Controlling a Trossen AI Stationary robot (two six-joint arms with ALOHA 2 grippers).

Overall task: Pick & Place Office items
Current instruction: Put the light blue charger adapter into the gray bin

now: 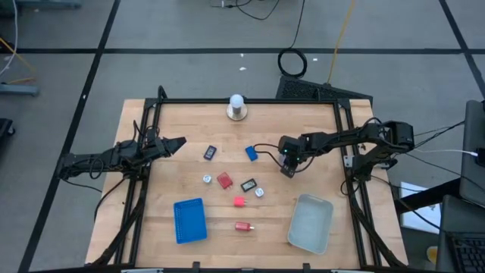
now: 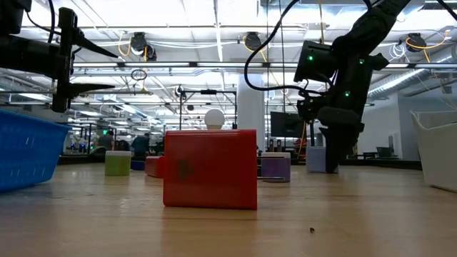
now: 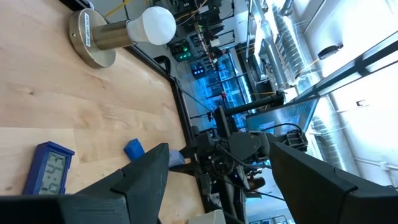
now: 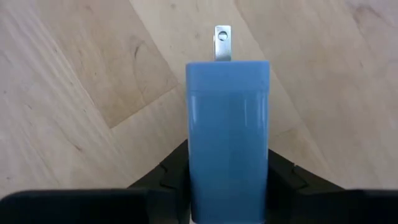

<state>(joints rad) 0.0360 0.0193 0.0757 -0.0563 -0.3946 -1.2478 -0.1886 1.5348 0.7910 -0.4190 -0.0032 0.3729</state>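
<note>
Right wrist view is showing the right gripper (image 4: 227, 180) with jaws clamping a light-blue block (image 4: 228, 134) with a metal prong, just above the tabletop (image 1: 167, 171). Carrying it away looks next. Eight items are lying loose. Left gripper (image 1: 173, 144) is waiting, jaws parted, empty.
</note>
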